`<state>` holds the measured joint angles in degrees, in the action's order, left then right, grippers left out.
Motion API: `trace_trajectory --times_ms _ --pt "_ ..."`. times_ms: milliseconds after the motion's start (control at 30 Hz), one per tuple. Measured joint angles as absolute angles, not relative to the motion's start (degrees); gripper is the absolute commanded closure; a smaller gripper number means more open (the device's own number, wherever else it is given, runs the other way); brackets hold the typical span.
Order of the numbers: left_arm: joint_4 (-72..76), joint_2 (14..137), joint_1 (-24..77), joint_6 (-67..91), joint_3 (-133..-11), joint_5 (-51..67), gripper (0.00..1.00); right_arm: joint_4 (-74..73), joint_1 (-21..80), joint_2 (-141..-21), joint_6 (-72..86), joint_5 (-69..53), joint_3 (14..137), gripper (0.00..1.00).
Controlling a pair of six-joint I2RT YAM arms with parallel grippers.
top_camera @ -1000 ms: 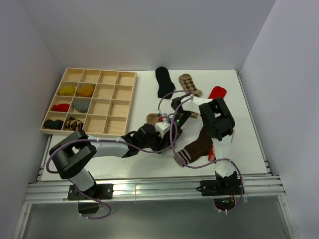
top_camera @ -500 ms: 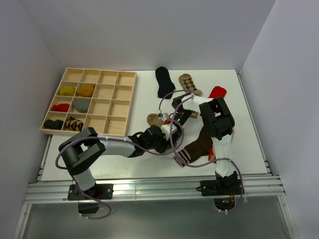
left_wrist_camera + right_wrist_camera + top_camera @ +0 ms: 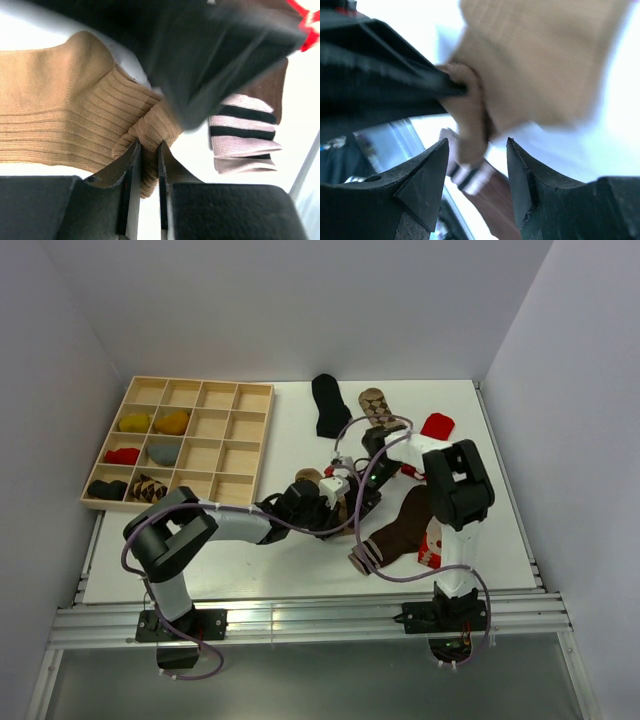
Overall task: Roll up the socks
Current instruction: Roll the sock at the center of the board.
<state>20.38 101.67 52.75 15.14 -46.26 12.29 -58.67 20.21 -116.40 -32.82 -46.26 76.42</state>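
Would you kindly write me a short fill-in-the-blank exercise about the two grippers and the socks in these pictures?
The left gripper pinches a fold of the tan sock, so its jaws are ___.
The right gripper grips nothing, and its jaws stand ___.
The dark brown sock has a ___ cuff.
Missing words: shut; open; striped.

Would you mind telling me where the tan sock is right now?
In the top view, the tan sock lies near the table's middle, right of the wooden tray and left of the striped-cuff brown sock, a fold pinched in the left claw.
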Motion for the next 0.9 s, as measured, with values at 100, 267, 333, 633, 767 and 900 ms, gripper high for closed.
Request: trace_trajectory --times_ms 100,267,333,633,767,900 --pt "20.3 102.8 50.1 17.8 -47.0 18.0 1.00 -54.1 16.5 -111.6 -32.8 -44.8 73.1 0.44" --pt "17.0 107.2 48.2 22.1 -52.7 25.9 1.00 -44.8 10.2 -100.7 -33.3 -41.3 64.3 0.46" --pt "15.7 109.0 48.1 23.8 -54.8 28.9 1.00 -40.9 9.5 -95.0 -33.9 -38.7 59.1 0.45" --pt "5.4 112.7 46.3 30.7 -61.2 37.3 1.00 -28.7 11.4 -74.0 -41.8 -34.1 41.8 0.41" --pt "0.6 114.3 45.3 32.3 -64.1 39.6 1.00 -25.6 15.3 -67.7 -45.3 -32.9 36.9 0.41" --pt "-2.2 116.2 44.2 34.1 -66.4 42.0 1.00 -22.7 22.5 -65.1 -47.3 -30.8 33.0 0.40"
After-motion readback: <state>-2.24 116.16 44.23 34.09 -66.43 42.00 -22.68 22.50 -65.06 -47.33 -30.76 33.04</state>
